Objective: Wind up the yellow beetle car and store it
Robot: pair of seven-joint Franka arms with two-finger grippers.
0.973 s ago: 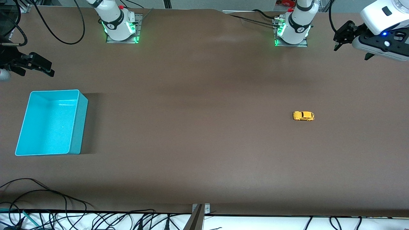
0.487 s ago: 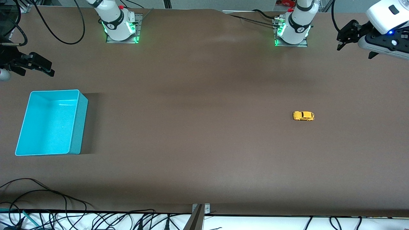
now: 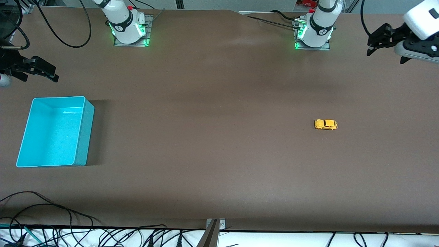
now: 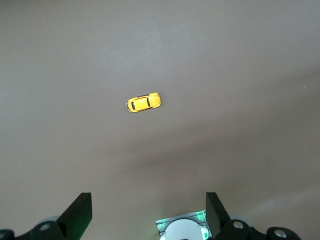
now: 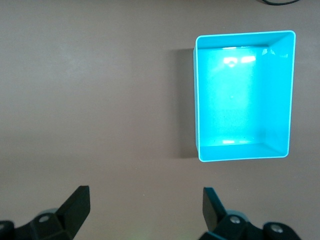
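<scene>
One yellow beetle car point(image 3: 325, 124) stands on its wheels on the bare brown desk point(image 3: 219, 154), toward the left arm's end, with nothing touching it.

- Long axis: runs along the desk's length, from one arm's end toward the other; which end is the nose cannot be told.
- Relation to the left jaws: the left gripper point(image 3: 377, 43) is up in the air over the desk's edge at the left arm's end, well apart from the car. In the left wrist view the car point(image 4: 144, 102) lies ahead of the jaws and a little off their centre line, its long axis roughly parallel to the line between the two fingertips.
- Judgement: to grip across the narrow body, the wrist would probably need about a quarter turn as well as a reach toward the car and a descent.
- Left jaws: spread wide, holding nothing.
- Nearer arm: the left one, by far.

One turquoise bin point(image 3: 55, 132), empty, stands at the right arm's end, well apart from the car.

- Right gripper point(image 3: 37, 70): waits in the air just beside the bin. In the right wrist view the bin point(image 5: 243, 95) lies ahead of the jaws and to one side.
- Right jaws: spread wide, holding nothing.
</scene>
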